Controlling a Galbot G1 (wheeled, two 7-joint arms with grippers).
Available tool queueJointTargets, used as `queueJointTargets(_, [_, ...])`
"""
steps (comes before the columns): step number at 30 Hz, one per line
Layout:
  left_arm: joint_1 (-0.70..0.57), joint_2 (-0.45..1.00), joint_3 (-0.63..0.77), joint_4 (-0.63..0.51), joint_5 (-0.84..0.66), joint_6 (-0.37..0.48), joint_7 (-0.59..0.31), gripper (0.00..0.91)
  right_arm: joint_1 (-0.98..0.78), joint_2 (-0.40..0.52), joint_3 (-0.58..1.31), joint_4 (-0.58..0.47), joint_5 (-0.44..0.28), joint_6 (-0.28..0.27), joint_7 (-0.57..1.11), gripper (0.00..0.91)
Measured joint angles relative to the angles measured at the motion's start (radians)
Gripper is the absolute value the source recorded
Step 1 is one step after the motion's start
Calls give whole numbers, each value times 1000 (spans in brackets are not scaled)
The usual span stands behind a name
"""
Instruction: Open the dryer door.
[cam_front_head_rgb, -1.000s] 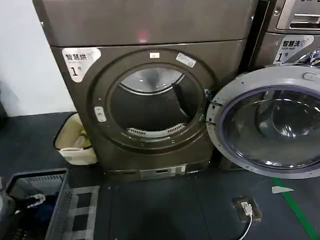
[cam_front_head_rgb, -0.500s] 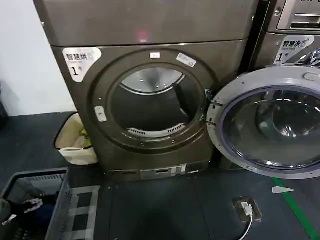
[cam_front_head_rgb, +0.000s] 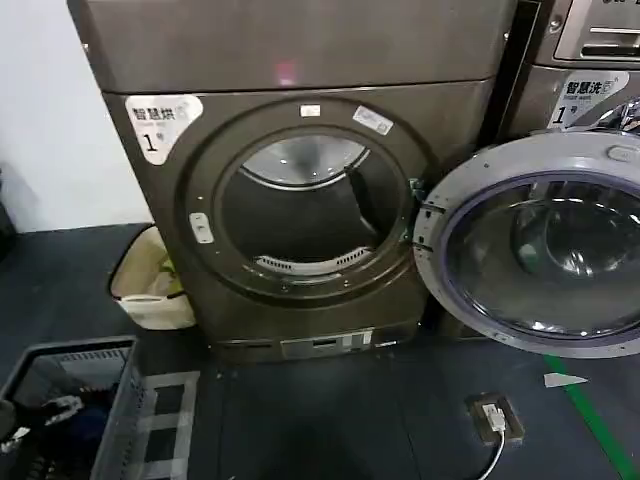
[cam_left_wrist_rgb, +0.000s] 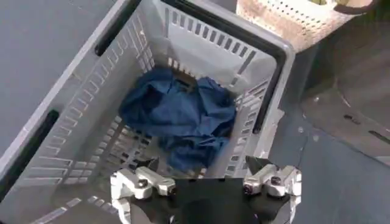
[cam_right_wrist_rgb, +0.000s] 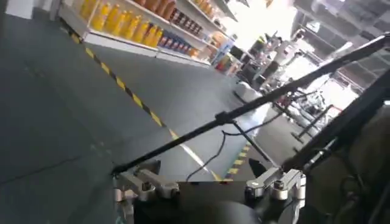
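The brown-grey dryer (cam_front_head_rgb: 300, 60) stands in the middle of the head view with its drum (cam_front_head_rgb: 300, 215) exposed. The dryer door (cam_front_head_rgb: 545, 250) is swung wide to the right, its pale grey inner rim and dark glass facing me. My left gripper (cam_left_wrist_rgb: 202, 163) hangs open over a grey laundry basket, holding nothing. My right gripper (cam_right_wrist_rgb: 204, 165) is open too, away from the dryer, facing a floor with yellow-black striped tape and black stand poles.
The grey basket (cam_front_head_rgb: 70, 400) at the lower left holds a blue cloth (cam_left_wrist_rgb: 177, 115). A wicker bin (cam_front_head_rgb: 150, 285) sits beside the dryer's left foot. A neighbouring machine (cam_front_head_rgb: 590, 60) stands behind the open door. A floor socket with white cable (cam_front_head_rgb: 495, 415) lies on the dark floor.
The left arm's grey end at the lower-left corner of the head view has sunk almost out of frame. The dryer door has stayed swung open.
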Motion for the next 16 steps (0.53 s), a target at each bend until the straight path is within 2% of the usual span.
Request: queueJointTargets(16, [10,-7,-5,-1,16,0,-3,907,20,5,2,-1,-25,5,-6,907])
